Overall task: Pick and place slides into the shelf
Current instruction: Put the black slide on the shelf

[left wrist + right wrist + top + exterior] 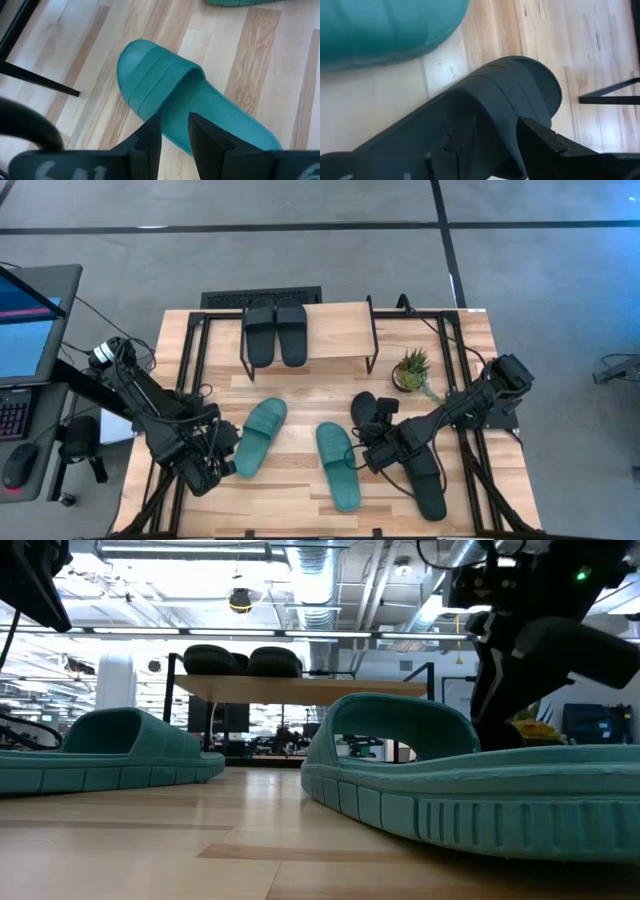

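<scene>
Only right gripper at a slide
Left gripper (174, 131) hovers over the left teal slide (190, 100) (heel edge); right gripper (495, 135) straddles a black slide (510, 95), grip unclear.

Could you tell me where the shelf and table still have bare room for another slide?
The shelf top is bare to the right of the black pair. The table is bare between shelf and teal slides. It is crowded around the right gripper, black slides and plant.

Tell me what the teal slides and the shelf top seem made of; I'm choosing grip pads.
Teal slides: likely moulded rubber or foam, matte, with ribbed sole edges and textured footbeds. Shelf top: pale wood or laminate with smooth visible grain, on thin black metal legs.
</scene>
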Available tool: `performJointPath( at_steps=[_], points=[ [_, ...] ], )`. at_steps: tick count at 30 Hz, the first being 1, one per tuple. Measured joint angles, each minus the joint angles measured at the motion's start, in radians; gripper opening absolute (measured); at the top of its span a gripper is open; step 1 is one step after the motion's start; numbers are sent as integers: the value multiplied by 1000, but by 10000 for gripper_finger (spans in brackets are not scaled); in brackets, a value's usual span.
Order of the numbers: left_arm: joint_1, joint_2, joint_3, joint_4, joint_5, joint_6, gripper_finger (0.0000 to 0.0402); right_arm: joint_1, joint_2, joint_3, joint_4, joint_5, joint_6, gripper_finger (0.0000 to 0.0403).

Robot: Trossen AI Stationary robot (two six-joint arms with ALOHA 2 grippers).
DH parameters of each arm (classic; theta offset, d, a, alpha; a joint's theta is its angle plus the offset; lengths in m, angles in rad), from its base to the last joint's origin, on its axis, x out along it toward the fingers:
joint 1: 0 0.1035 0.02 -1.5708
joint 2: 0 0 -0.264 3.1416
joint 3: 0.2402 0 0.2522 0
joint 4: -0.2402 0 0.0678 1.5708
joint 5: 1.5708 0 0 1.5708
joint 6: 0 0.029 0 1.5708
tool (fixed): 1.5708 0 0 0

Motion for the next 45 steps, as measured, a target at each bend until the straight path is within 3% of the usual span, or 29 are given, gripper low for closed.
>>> performJointPath(
  at_steps=[30, 45],
  points=[
    [0, 0, 0, 5, -2, -31, 87, -45, 44, -13, 66, 4, 9, 123],
    [0, 0, 0, 4, 16, -35, 87, -54, 70, 6, -40, 83, 71, 113]
  ],
)
